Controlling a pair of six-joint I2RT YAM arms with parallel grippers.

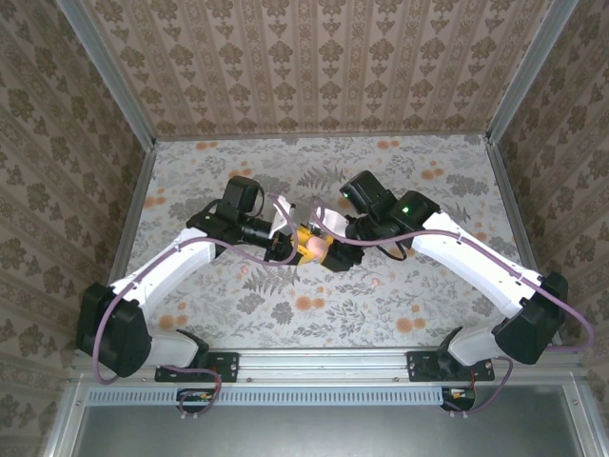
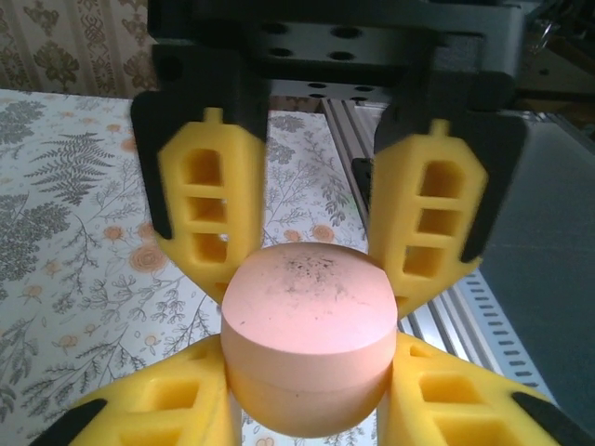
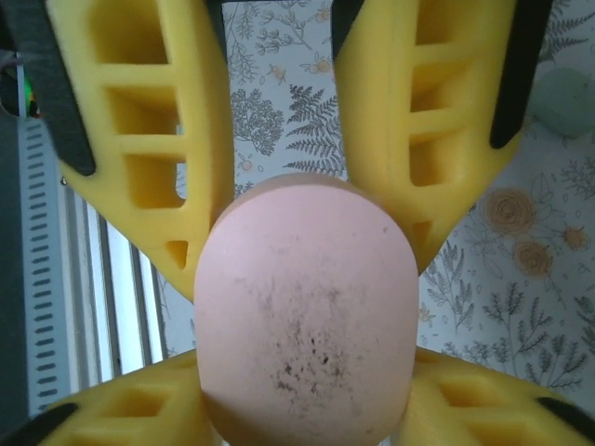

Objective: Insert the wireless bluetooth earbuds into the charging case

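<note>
**Pink case caught between two claws, mid-tabletop**

Both arms reach inward and meet over the middle of the floral-printed tabletop [image 1: 238, 305].

- Task item: a rounded pale pink plastic charging case [image 1: 313, 248] sits between the two claws. It has a flat face flecked with dark specks. A seam runs round its body with no gap showing, so the lid is down. It is held in the air, well clear of the surface.
- Left claw [image 1: 297, 243]: comes in from the left. In the left wrist view its yellow ribbed fingers [image 2: 149, 409] press against both lower flanks of the case. It is clamped on the case.
- Right claw [image 1: 333, 257]: comes in from the opposite side, facing the left one. Its yellow fingers [image 3: 121, 409] stand apart with the case between them. In the left wrist view their tips disappear behind the case's rim. Cannot tell whether they grip it or merely flank it.
- Earbuds: cannot tell whether any is in sight. A tiny pale pink speck shows just in front of the right forearm, well apart from the case, but it is too small to make out any detail.
- Other: a pale mint rounded shape [image 3: 564, 102], blurred, sits on the tabletop at the upper right edge of the right wrist view, beyond the fingers.
- An aluminium rail [image 1: 314, 364] runs along the near edge, carrying both arm bases.
</note>
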